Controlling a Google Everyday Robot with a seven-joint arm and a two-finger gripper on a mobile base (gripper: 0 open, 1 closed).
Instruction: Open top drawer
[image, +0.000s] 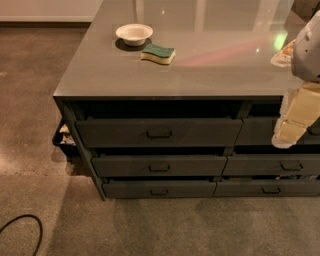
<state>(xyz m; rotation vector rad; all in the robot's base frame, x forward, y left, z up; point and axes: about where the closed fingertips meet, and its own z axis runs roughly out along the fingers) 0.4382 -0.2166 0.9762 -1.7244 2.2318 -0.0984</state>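
Dark-grey, the top drawer (115, 132) sits just under the counter (100, 75), heading the left stack, its handle (159, 134) untouched. My gripper (289, 131) hangs at the right edge, before the neighbouring stack; it is open.

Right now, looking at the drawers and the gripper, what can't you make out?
All in the camera view:
- Top drawer: its inside, hidden behind its front.
- Gripper, at the picture's right: partly cut off by that edge.
- Neighbouring top drawer: its handle, partly cut off by the picture's right edge.
- Crate beside the counter: mostly hidden by the counter's corner.
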